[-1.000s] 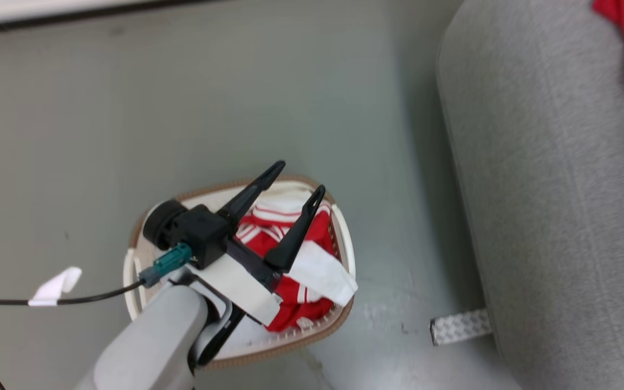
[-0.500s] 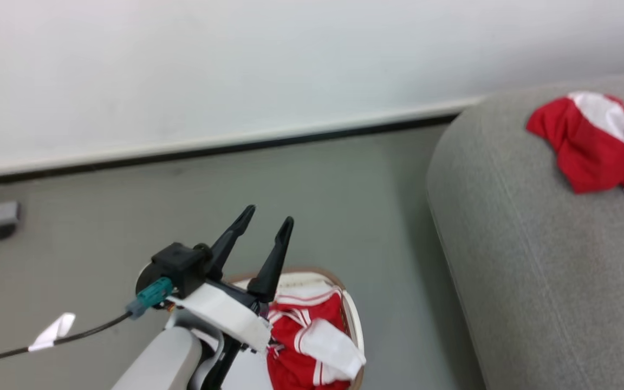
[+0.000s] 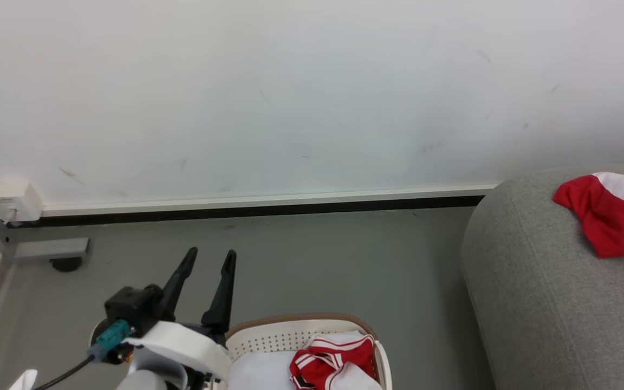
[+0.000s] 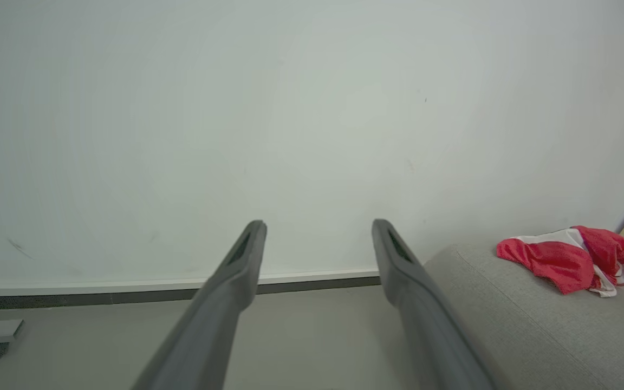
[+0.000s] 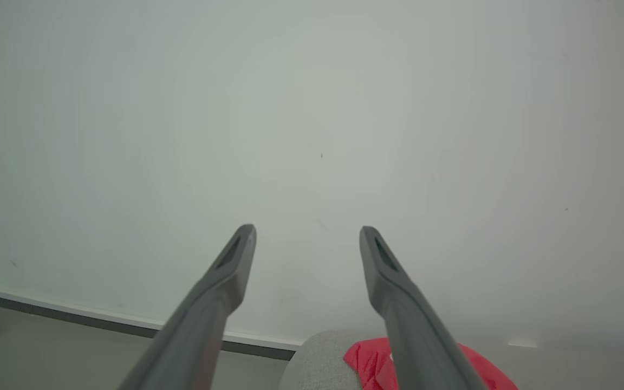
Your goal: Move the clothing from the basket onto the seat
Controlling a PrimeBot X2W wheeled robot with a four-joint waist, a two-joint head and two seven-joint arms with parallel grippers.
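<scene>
Left gripper (image 3: 211,252) hangs above the floor just left of the cream-white perforated plastic laundry basket with the brown woven-look rim (image 3: 301,317). Its two long dark fingers are spread apart with nothing between them, pointing toward the pale wall (image 3: 312,97). It looks set for another reach down, not a carry.

In the basket, a bunched red and white garment with thin striped trim (image 3: 333,358) lies against the right-hand side, on a pale blue-white flat pad (image 3: 260,374). That piece has yet to cross.

Over on the large light grey fabric-upholstered sofa (image 3: 534,298), a second red and white garment (image 3: 599,222) sits crumpled on the rounded end, well apart from the basket. It's been dropped loosely rather than laid flat, which the task allows.

Right gripper (image 5: 306,233) is also parted and empty, aimed at the wall with the sofa's garment just below its fingers.

By my read the job is partly done, and the next grab belongs in the basket.
</scene>
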